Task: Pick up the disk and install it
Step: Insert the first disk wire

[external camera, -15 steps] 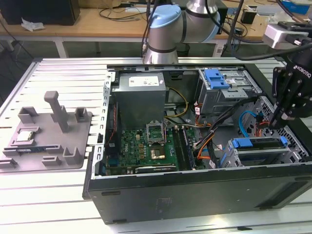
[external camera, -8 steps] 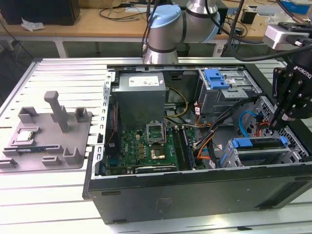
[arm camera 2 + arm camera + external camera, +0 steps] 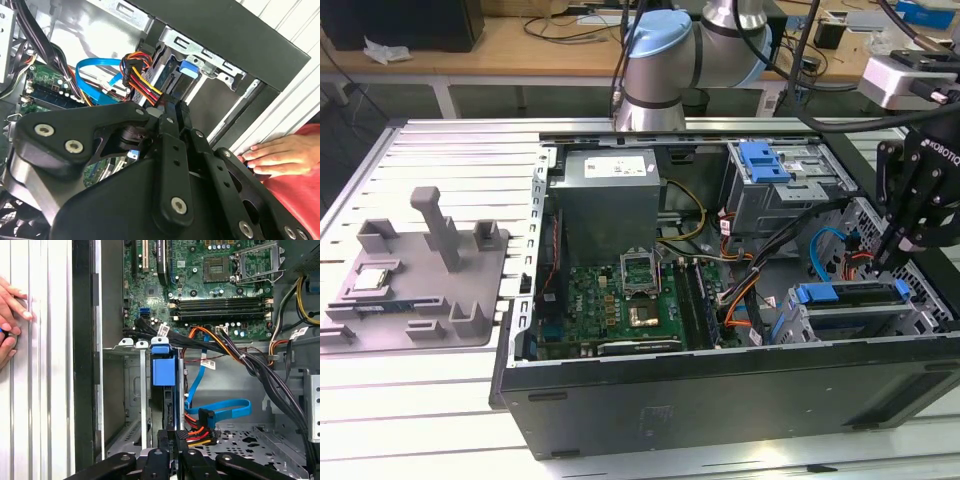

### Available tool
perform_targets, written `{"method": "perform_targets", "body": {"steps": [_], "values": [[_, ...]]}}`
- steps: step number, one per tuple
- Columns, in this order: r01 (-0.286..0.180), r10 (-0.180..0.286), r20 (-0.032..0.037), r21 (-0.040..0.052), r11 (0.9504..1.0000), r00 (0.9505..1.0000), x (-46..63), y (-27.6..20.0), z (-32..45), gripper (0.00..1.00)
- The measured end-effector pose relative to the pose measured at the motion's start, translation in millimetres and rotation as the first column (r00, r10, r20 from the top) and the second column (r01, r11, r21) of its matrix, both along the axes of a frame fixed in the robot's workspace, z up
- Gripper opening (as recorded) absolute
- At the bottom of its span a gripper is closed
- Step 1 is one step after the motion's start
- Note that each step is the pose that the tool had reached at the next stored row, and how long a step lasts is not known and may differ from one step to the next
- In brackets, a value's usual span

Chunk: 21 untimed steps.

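The disk (image 3: 850, 294), edged by its blue carrier frame, lies in the grey drive cage (image 3: 920, 318) at the exterior view's right end of the open computer case. In the first wrist view the disk (image 3: 163, 371) stands edge-on inside the cage. My gripper (image 3: 893, 262) hangs just above the disk's right end. In both wrist views my gripper (image 3: 172, 436) (image 3: 171, 107) looks nearly shut, tips at the disk's (image 3: 186, 70) cable-side end, most likely with something thin between the fingers. A power plug with orange, red and yellow wires (image 3: 199, 432) sits beside the tips.
The motherboard (image 3: 620, 300) and power supply (image 3: 610, 200) fill the case's left half. A second cage with a blue latch (image 3: 765, 160) stands at the back. A grey fixture (image 3: 420, 280) holds a chip (image 3: 372, 280). A person's hand (image 3: 12, 305) (image 3: 280, 155) rests outside the case.
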<state>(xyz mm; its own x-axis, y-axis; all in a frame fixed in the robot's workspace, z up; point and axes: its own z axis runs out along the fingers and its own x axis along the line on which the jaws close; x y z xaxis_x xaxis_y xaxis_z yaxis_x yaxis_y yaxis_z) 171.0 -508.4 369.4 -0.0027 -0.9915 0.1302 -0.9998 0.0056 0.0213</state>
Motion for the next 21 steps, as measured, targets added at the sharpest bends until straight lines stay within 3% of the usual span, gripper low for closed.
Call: {"method": "perform_targets", "body": {"steps": [7,11,18,19,21], "values": [[-0.003,0.003,0.0001,0.0000,1.0000,1.0000,-0.2,1.0,0.0,0.16],[-0.042,0.042,0.0002,0.0001,0.9991,0.9991,-0.1,2.8,-0.2,0.16],[-0.047,0.047,0.0003,0.0001,0.9989,0.9989,-0.2,2.9,-0.2,0.16],[-0.047,0.047,0.0004,0.0032,0.9989,0.9989,-0.2,2.9,-0.8,0.16],[-0.047,0.047,0.0012,0.0185,0.9987,0.9989,-0.1,1.9,-1.6,0.16]]}}
